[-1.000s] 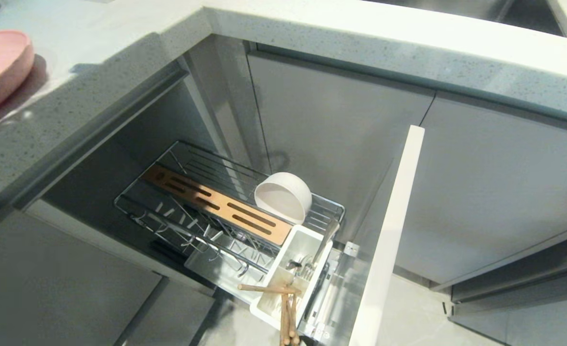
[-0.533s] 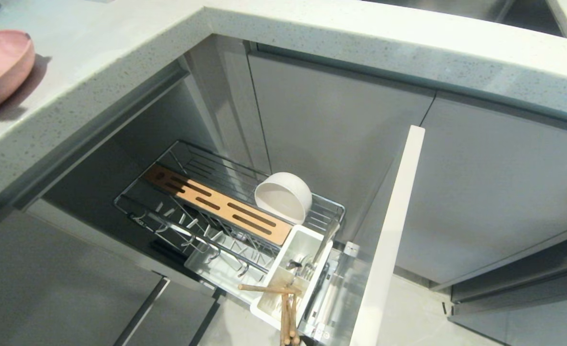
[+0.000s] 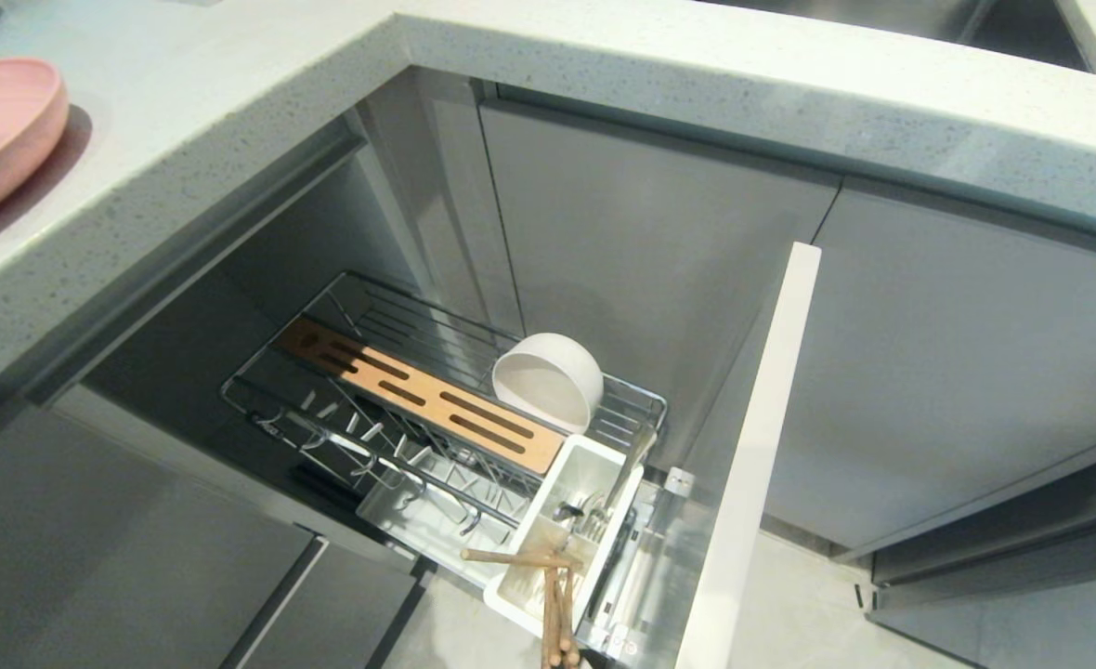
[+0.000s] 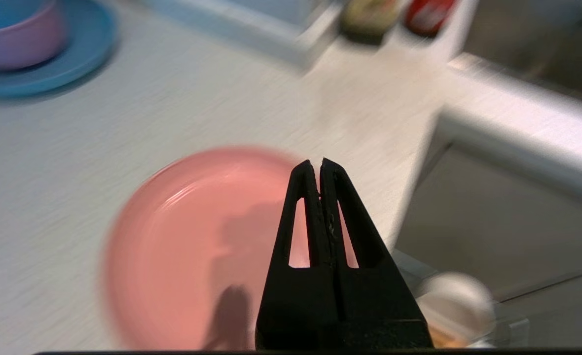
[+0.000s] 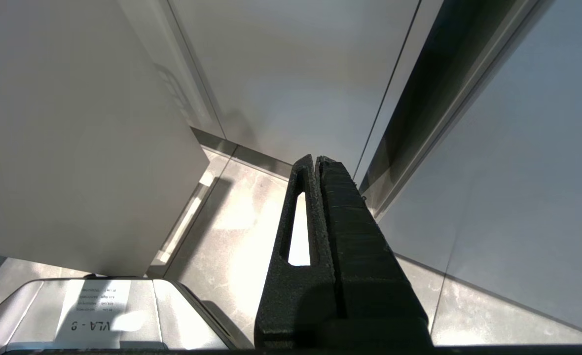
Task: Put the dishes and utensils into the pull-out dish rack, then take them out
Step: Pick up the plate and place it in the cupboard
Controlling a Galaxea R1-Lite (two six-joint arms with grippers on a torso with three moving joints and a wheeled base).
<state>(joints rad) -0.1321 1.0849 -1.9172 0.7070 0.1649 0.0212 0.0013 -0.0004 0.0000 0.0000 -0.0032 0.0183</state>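
One pink plate [image 4: 192, 246] lies on the counter [image 4: 172, 108] under the left end effector [image 4: 316, 162], fingers pressed together, empty.

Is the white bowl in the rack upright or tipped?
Tipped: the white bowl lies on its side in the rack, opening facing sideways.

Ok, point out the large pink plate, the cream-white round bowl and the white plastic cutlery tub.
Large pink plate [image 4: 182, 236]: left wrist view, its shallow inside.
Cream-white round bowl [image 3: 539, 383]: head view, its inside face.
White plastic cutlery tub [image 3: 581, 476]: head view, its inner wall.
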